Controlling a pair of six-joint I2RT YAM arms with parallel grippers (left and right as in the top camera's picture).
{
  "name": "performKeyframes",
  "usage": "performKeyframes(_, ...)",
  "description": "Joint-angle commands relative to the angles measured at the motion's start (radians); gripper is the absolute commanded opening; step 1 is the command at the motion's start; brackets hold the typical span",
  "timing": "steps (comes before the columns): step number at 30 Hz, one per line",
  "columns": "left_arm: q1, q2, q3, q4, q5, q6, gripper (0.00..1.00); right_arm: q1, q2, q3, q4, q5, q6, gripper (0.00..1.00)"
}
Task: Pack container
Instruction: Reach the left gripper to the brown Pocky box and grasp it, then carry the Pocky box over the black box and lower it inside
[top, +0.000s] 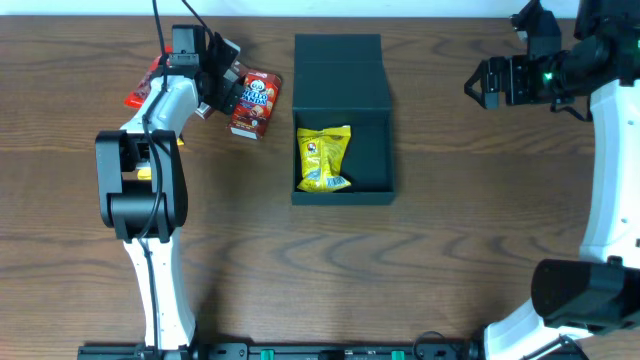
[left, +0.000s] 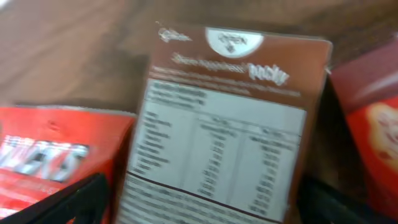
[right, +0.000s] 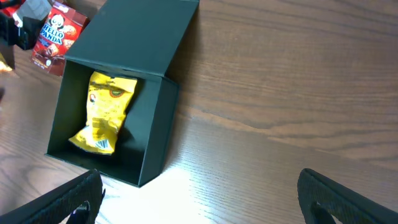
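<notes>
The dark teal-black container (top: 375, 150) sits mid-table with its flap lid (top: 340, 75) folded back flat. A yellow snack packet (top: 324, 158) lies inside it, and the same container (right: 155, 137) and yellow packet (right: 106, 112) show in the right wrist view. My left gripper (top: 215, 78) is open at the back left, low over a brown packet (left: 227, 124) with a nutrition label. That packet lies between its fingers (left: 74, 199). My right gripper (top: 482, 85) hangs open above bare table, right of the container, with nothing between its fingers (right: 62, 199).
A red Hello Panda box (top: 256, 102) lies between the left gripper and the container; its edge (left: 373, 130) shows right of the brown packet. A red packet (top: 140, 92) lies left of the gripper, close beside the brown one (left: 56, 155).
</notes>
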Motion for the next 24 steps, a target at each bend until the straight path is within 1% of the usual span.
performKeyframes(1,-0.006,-0.011,-0.003,0.040,-0.031,0.014,0.95,-0.005,-0.012,0.001,-0.003,-0.001,0.012,0.99)
performKeyframes(3,-0.005,-0.013,-0.003,0.071,-0.032,0.014,0.95,-0.004,-0.012,0.001,-0.003,-0.001,0.012,0.99)
performKeyframes(6,-0.002,-0.002,-0.003,0.066,-0.020,-0.028,0.95,-0.004,-0.012,0.001,-0.004,-0.001,0.023,0.99)
performKeyframes(10,-0.002,0.011,-0.003,0.056,0.030,-0.042,0.95,-0.004,-0.012,0.001,-0.003,-0.001,0.027,0.99)
performKeyframes(24,0.006,0.049,-0.006,0.010,0.029,-0.102,0.96,-0.004,-0.012,0.001,-0.028,0.000,0.030,0.99)
